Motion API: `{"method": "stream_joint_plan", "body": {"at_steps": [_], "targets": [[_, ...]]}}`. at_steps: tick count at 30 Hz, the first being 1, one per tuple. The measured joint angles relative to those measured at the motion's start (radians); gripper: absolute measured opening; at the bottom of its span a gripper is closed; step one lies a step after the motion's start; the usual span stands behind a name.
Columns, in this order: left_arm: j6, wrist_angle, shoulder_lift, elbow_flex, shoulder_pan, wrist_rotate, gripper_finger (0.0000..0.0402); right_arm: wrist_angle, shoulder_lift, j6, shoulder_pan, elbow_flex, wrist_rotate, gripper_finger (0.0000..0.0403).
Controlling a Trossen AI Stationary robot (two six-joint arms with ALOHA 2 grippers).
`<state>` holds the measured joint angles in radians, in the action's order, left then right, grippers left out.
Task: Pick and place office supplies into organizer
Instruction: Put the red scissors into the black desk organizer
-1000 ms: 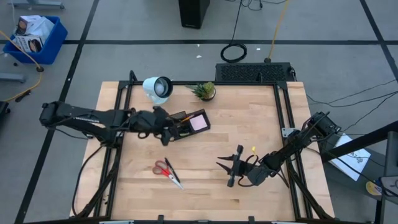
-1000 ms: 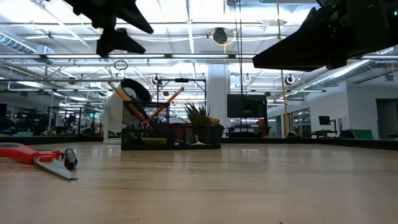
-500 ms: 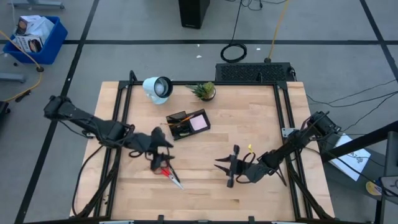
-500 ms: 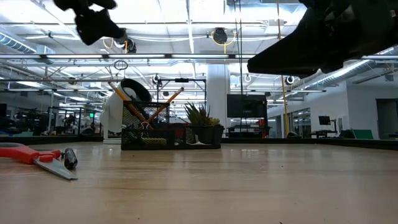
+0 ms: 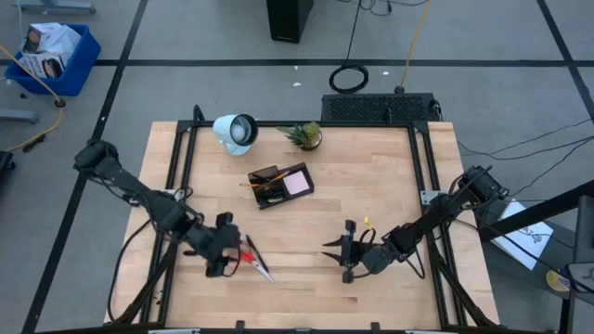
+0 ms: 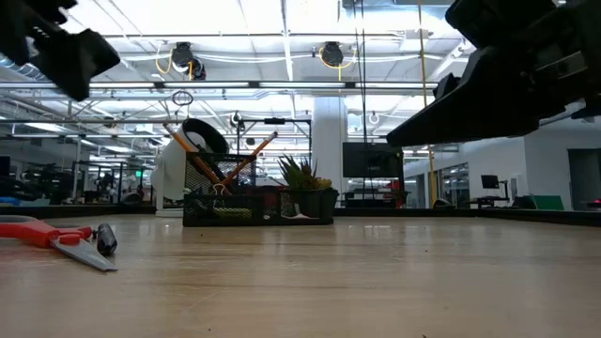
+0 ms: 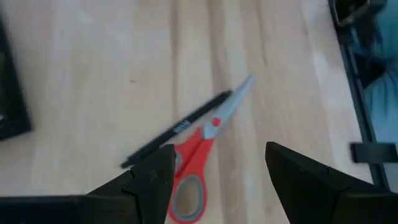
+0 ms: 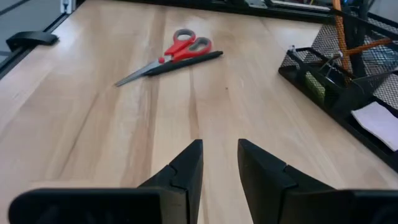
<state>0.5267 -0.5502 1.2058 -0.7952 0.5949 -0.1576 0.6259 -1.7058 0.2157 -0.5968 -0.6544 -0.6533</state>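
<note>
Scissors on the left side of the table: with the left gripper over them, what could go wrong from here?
A black pen lies tight against the scissors, so the open left gripper might catch both or nudge the pen away. The scissors lie flat on the table, leaving the fingers little to pinch. The organizer already holds pens and a pad, so fitting them may be awkward.

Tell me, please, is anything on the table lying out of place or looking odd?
Yes. The red-handled scissors and a black pen beside them lie loose on the wood, apart from the organizer. Nothing looks spilled or damaged.
</note>
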Motion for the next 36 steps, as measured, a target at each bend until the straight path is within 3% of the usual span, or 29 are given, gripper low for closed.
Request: {"method": "stream_joint_plan", "body": {"at_steps": [17, 36], "targets": [[0.074, -0.011, 0.288, 0.000, 0.071, 0.027, 0.0255, 0.005, 0.000, 0.001, 0.000, 0.000, 0.000, 0.0091], [0.093, -0.039, 0.401, -0.004, 0.068, 0.009, 0.0255, 0.005, 0.000, 0.008, 0.002, 0.000, 0.000, 0.0091]]}}
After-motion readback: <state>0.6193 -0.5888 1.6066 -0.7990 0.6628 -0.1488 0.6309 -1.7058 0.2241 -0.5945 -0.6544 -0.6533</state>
